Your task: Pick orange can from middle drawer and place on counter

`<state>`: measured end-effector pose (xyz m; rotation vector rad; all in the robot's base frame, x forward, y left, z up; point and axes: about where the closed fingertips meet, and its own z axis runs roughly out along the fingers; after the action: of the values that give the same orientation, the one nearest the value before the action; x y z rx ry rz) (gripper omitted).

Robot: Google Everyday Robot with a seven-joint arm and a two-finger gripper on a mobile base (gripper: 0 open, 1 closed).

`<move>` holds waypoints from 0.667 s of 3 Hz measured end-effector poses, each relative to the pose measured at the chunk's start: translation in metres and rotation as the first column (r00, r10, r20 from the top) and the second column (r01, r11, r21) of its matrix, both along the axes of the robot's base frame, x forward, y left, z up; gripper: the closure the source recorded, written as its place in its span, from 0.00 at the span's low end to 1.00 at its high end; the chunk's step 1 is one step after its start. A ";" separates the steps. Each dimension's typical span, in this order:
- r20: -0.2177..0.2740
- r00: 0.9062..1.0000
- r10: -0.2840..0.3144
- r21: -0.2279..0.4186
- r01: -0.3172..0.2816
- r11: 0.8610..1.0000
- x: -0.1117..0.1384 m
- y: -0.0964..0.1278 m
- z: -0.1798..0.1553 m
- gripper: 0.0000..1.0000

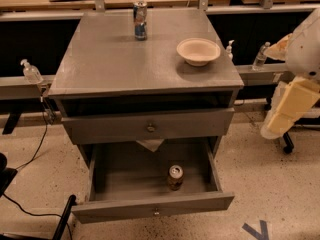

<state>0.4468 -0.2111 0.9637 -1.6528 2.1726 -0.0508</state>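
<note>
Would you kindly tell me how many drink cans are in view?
2: short orange-brown soda can in the lower grey drawer; tall blue-and-silver can on the grey counter. Others may be hidden. The gripper hangs right of the counter.

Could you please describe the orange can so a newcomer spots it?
Look at the grey cabinet left of the gripper, in its open drawer under the counter. The orange can stands upright there, right of centre: short, dark, silver-topped, unlike the taller blue can above.

High frontal view: counter [130, 59] centre, gripper [281, 120] right.
</note>
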 end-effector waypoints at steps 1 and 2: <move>-0.026 0.999 -0.028 0.170 0.032 0.985 -0.002 0.008 -0.059 0.00; -0.112 0.991 -0.075 0.357 0.111 0.928 -0.009 0.035 -0.140 0.00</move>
<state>0.4380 -0.1758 0.8233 -1.3667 2.1691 0.3893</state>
